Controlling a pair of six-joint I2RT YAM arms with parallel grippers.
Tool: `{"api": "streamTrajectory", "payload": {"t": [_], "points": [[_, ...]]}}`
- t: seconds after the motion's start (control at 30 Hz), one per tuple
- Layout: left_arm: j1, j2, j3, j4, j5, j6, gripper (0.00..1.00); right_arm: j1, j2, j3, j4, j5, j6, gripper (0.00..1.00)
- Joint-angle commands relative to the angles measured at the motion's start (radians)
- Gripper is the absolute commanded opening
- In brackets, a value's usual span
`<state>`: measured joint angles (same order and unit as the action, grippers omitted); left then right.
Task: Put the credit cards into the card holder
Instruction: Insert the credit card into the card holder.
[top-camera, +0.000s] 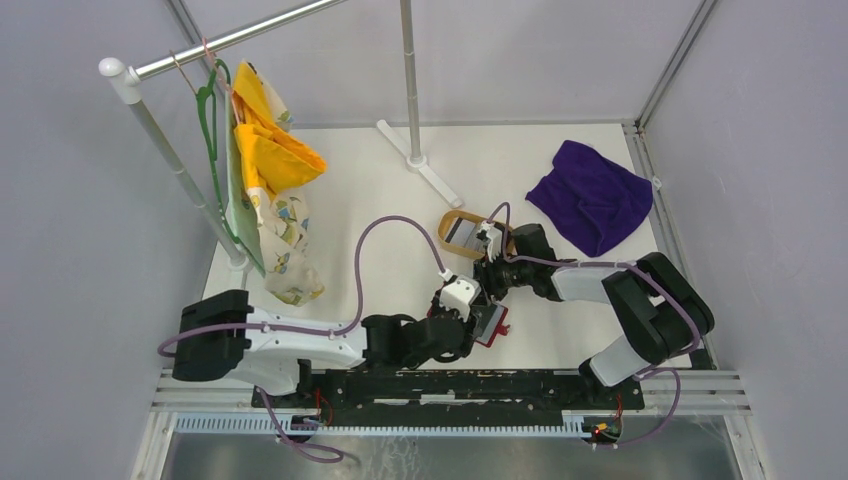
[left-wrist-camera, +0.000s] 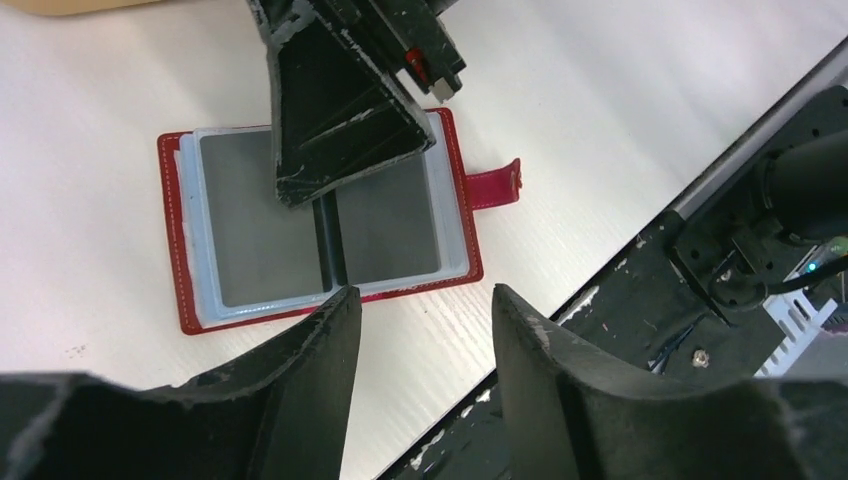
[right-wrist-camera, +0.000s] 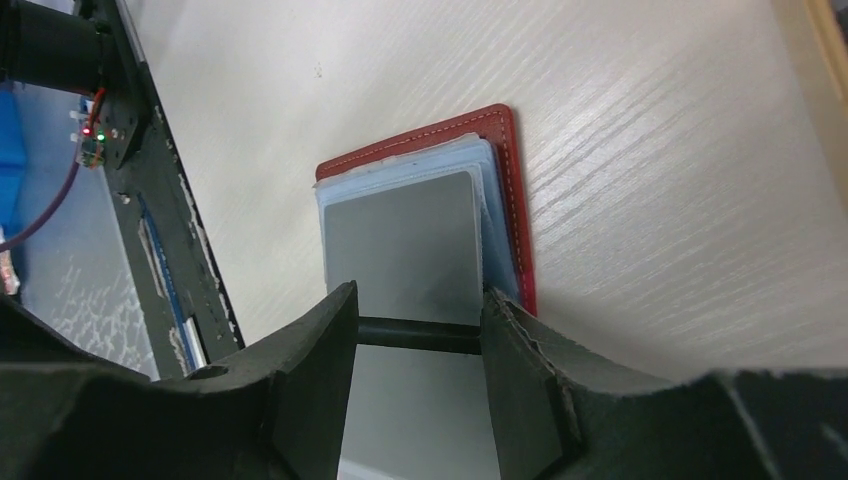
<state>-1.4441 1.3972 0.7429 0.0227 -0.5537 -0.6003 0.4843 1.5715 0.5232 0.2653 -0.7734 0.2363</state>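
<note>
The red card holder (left-wrist-camera: 172, 240) lies open and flat on the white table, snap tab (left-wrist-camera: 492, 186) to the right. Grey cards (left-wrist-camera: 260, 230) sit in its pale blue inner pockets on both sides of the dark spine. My left gripper (left-wrist-camera: 420, 300) is open and empty, just off the holder's near edge. My right gripper (right-wrist-camera: 420, 300) is open and hangs close over the holder (right-wrist-camera: 515, 200), straddling its spine above a grey card (right-wrist-camera: 405, 250). One of its fingers (left-wrist-camera: 340, 120) covers the holder's middle. In the top view both grippers (top-camera: 470, 318) (top-camera: 490, 280) meet at the holder (top-camera: 495, 328).
A tan oval wooden tray (top-camera: 450, 217) holding a silvery card (top-camera: 462, 233) lies just behind the right gripper. A purple cloth (top-camera: 590, 195) lies at the back right. A rack with a green hanger and yellow clothes (top-camera: 265, 150) stands at the left. A pole base (top-camera: 420, 165) is at the back.
</note>
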Motion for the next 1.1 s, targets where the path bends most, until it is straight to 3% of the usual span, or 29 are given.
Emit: {"api": "streamTrajectory", "payload": {"t": [0.0, 0.43, 0.63, 0.7, 0.8, 0.9, 0.97, 1.07], "points": [[0.016, -0.089, -0.061, 0.08, -0.003, 0.077, 0.6, -0.001, -0.045, 0.035, -0.071, 0.052, -0.102, 0.54], [0.353, -0.192, -0.214, 0.158, 0.221, 0.021, 0.61, -0.006, -0.16, 0.066, -0.192, 0.083, -0.284, 0.54], [0.43, -0.09, -0.193, 0.147, 0.264, 0.015, 0.47, -0.005, -0.262, 0.067, -0.244, 0.058, -0.473, 0.52], [0.449, -0.059, -0.191, 0.13, 0.251, 0.004, 0.43, -0.004, -0.328, 0.058, -0.264, -0.005, -0.616, 0.49], [0.482, -0.019, -0.198, 0.119, 0.238, -0.015, 0.36, -0.002, -0.431, 0.012, -0.331, -0.158, -0.935, 0.3], [0.505, 0.018, -0.189, 0.088, 0.221, -0.021, 0.29, 0.02, -0.481, 0.0, -0.594, -0.299, -1.458, 0.13], [0.512, 0.047, -0.173, 0.064, 0.224, -0.02, 0.24, 0.056, -0.467, 0.015, -0.764, -0.329, -1.713, 0.08], [0.512, 0.092, -0.147, 0.05, 0.278, -0.012, 0.19, 0.108, -0.412, 0.049, -0.874, -0.314, -1.814, 0.08]]}}
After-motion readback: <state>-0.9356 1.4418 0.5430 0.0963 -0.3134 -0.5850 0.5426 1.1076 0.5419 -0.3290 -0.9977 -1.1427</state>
